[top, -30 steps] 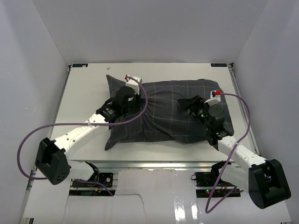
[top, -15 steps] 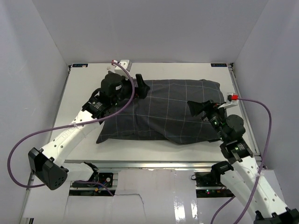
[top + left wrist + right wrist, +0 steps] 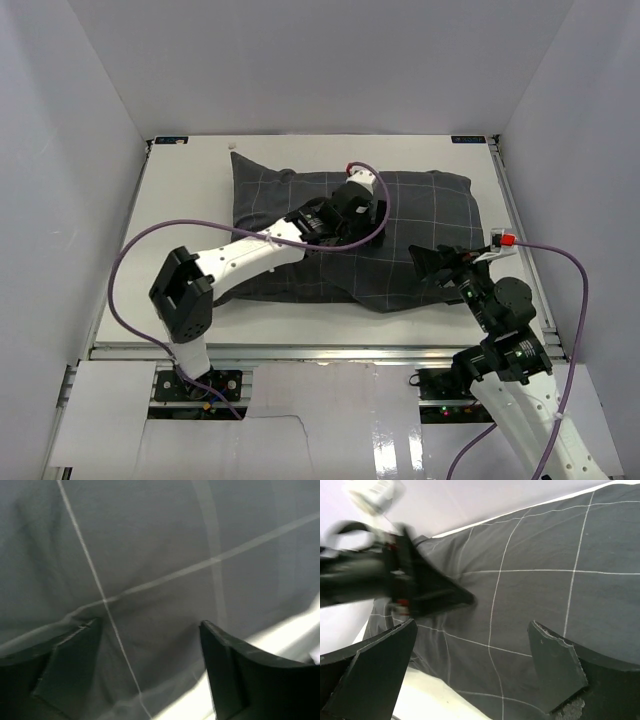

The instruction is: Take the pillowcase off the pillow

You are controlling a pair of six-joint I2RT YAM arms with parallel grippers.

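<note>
The pillowcase (image 3: 330, 220), dark charcoal with a thin light grid, lies across the middle of the table and covers the pillow, which is hidden inside it. My left gripper (image 3: 366, 236) reaches over its middle toward the front edge. In the left wrist view the left gripper (image 3: 150, 627) is open, low over the pillowcase (image 3: 150, 555) near its hem. My right gripper (image 3: 432, 262) hovers open at the front right of the pillowcase. In the right wrist view the right gripper (image 3: 472, 627) holds nothing, above the pillowcase (image 3: 545, 590).
The white table (image 3: 180, 230) shows left of and in front of the pillowcase. Grey walls enclose the back and both sides. The left arm (image 3: 395, 580) appears blurred ahead of my right fingers, and its purple cable (image 3: 140, 250) loops over the table's left side.
My left arm has swung from the pillowcase's far left corner to its middle, and its jaws have opened. My right arm has drawn back toward the near edge, staying open.
</note>
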